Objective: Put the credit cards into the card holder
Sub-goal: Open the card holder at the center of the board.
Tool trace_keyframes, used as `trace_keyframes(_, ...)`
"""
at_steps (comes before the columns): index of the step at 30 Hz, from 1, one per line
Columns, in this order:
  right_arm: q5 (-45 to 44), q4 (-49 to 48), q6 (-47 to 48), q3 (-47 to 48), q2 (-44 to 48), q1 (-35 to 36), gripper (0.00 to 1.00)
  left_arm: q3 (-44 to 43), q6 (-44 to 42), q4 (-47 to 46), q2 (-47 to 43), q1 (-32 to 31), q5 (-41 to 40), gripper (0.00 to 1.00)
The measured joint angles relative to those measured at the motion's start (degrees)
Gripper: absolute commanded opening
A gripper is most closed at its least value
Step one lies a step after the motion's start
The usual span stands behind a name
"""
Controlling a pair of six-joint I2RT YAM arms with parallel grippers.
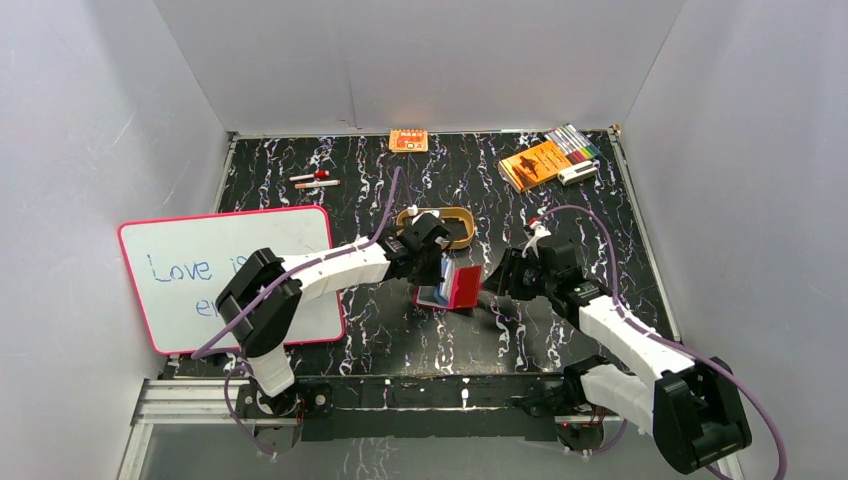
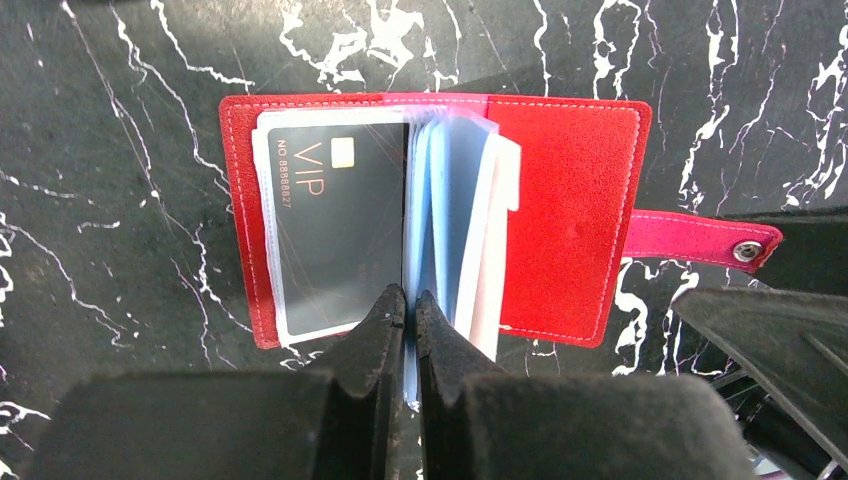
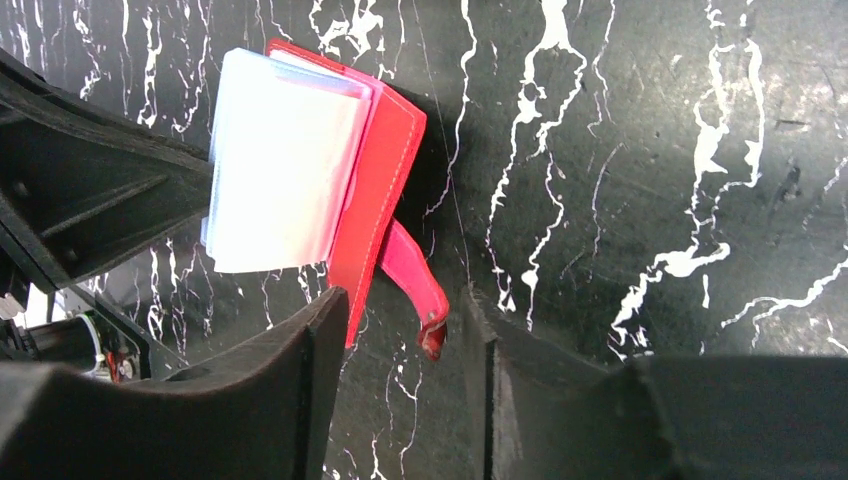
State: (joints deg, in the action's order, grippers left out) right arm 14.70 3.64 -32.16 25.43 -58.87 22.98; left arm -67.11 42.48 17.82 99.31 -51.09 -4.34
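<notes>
The red card holder [image 2: 570, 200] is held open above the black marbled table, its right cover raised [image 1: 462, 285]. A dark credit card marked VIP [image 2: 335, 230] sits in its left pocket. Light blue leaves [image 2: 455, 215] stand fanned at the spine. My left gripper [image 2: 411, 300] is shut on the light blue leaves edge-on at the spine. My right gripper [image 3: 405, 300] is open just right of the holder [image 3: 385, 170]. The snap tab [image 3: 415, 280] hangs between its fingers, touching neither.
A pink-framed whiteboard [image 1: 230, 275] lies at the left. A tan oval tray [image 1: 440, 225] sits just behind the holder. An orange packet [image 1: 408, 140], an orange booklet [image 1: 533, 163], markers [image 1: 575, 142] and pens [image 1: 313, 180] lie along the back.
</notes>
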Motion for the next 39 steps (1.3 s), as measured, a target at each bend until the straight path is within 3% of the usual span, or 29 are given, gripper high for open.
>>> trace_keyframes(8,-2.14,4.68,0.92,4.17,4.48,4.57,0.59,-2.05,4.15,2.58,0.13,-1.6,-1.27,0.0)
trace_keyframes(14,-4.13,4.66,0.92,6.97,4.09,13.6,0.49,-3.1,6.08,3.08,0.24,-1.64,-1.29,0.0)
trace_keyframes(18,-5.31,1.73,0.07,7.15,0.2,19.32,0.57,-3.1,6.88,3.26,0.46,-1.64,-1.31,0.0)
trace_keyframes(23,-12.85,1.07,-2.51,7.15,-3.02,24.09,0.71,-3.1,8.0,3.23,1.11,-1.64,-1.31,0.0)
trace_keyframes(24,-14.27,0.96,-2.8,7.15,-3.06,24.48,0.83,-3.1,8.2,3.21,1.25,-1.64,-1.29,0.0)
trace_keyframes(26,-17.62,0.57,-3.61,7.15,-3.58,25.16,0.88,-3.1,8.59,3.13,1.46,-1.64,-1.27,0.0)
trace_keyframes(31,-21.35,0.13,-4.13,7.15,-7.37,25.44,0.87,-3.1,9.03,2.8,1.51,-1.46,-1.57,0.0)
trace_keyframes(39,-23.12,-3.19,-5.09,7.17,-10.88,26.01,0.78,-2.97,9.2,2.32,1.57,-0.94,-3.04,0.0)
